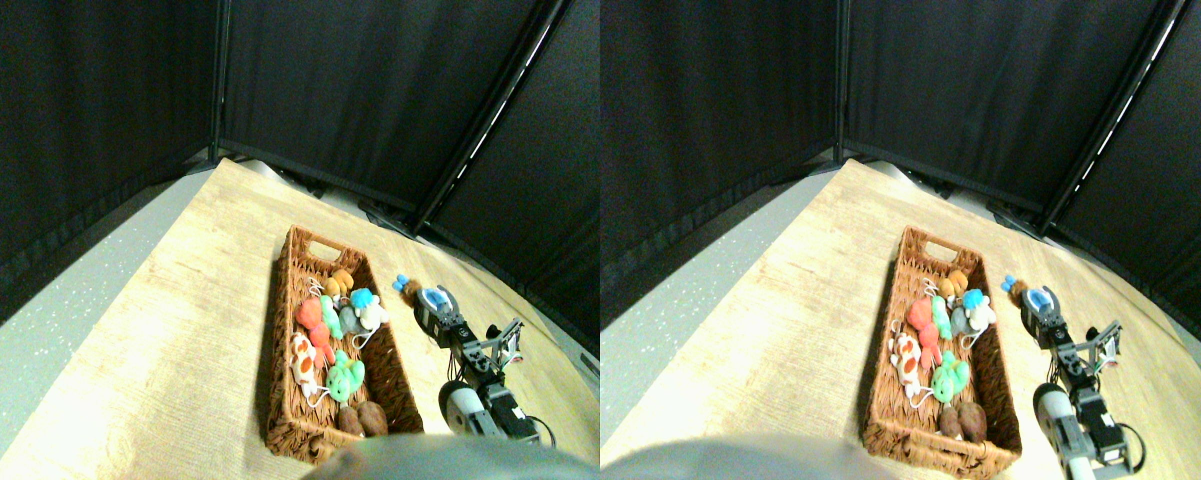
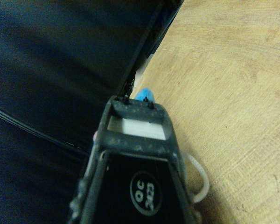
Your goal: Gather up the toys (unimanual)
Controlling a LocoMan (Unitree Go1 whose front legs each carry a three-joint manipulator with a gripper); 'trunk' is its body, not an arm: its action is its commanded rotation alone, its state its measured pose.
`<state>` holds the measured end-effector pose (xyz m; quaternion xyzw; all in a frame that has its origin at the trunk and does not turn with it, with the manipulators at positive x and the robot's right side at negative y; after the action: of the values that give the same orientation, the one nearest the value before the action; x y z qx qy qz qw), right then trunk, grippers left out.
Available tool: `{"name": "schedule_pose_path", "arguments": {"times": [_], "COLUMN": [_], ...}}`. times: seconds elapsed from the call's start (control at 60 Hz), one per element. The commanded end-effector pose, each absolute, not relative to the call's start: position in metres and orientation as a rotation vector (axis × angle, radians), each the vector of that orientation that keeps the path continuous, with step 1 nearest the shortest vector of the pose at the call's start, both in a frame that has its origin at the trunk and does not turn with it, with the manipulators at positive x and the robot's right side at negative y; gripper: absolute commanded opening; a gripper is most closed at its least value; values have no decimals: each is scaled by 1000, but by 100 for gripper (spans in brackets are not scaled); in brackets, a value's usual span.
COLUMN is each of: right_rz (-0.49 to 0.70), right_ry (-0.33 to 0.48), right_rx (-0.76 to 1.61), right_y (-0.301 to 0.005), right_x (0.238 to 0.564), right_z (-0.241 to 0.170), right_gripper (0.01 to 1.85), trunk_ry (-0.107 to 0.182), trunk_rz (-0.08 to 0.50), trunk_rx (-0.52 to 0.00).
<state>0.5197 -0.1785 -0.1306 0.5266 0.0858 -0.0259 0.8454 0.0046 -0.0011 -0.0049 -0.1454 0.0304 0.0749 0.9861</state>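
The right pincer [image 1: 438, 303] is seen at a blue-and-brown toy [image 1: 430, 296] beside the basket [image 1: 285, 300]; whether it is clamped cannot be told.

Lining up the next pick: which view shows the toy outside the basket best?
The stereo pair view: the blue-and-brown toy lies on the table beside the basket, at the tool. The wrist view shows only a blue tip.

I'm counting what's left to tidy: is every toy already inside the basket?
No: a brown and blue toy lies on the table outside the basket, right by the gripper.
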Motion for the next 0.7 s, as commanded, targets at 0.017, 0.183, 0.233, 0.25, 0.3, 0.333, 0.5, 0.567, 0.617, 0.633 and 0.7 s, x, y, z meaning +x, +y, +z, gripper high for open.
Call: {"name": "schedule_pose_path", "arguments": {"times": [0.017, 0.183, 0.233, 0.25, 0.3, 0.333, 0.5, 0.567, 0.617, 0.633, 0.7], "right_rz": [-16, 39, 38, 34, 34, 52, 106, 106, 110, 112, 109], "right_ry": [162, 180, 179, 179, 187, 204, 260, 271, 277, 280, 287], "right_rx": [1154, 1181, 1179, 1170, 1159, 1175, 1206, 1220, 1220, 1224, 1217], "right_y": [-172, -160, -153, -150, -146, -142, -129, -123, -120, -118, -114], "right_x": [518, 517, 514, 513, 511, 510, 507, 503, 501, 500, 498], "right_z": [-122, -120, -119, -120, -120, -120, -121, -121, -121, -121, -121], "right_gripper": [6, 6, 6, 6, 6, 6, 6, 6, 6, 6, 6], "trunk_ry": [22, 16, 11, 11, 13, 12, 12, 13, 11, 12, 12], "trunk_rz": [171, 183, 189, 190, 193, 197, 207, 209, 209, 210, 210], "trunk_rx": [-310, -332, -342, -343, -349, -353, -372, -377, -379, -380, -383]}}
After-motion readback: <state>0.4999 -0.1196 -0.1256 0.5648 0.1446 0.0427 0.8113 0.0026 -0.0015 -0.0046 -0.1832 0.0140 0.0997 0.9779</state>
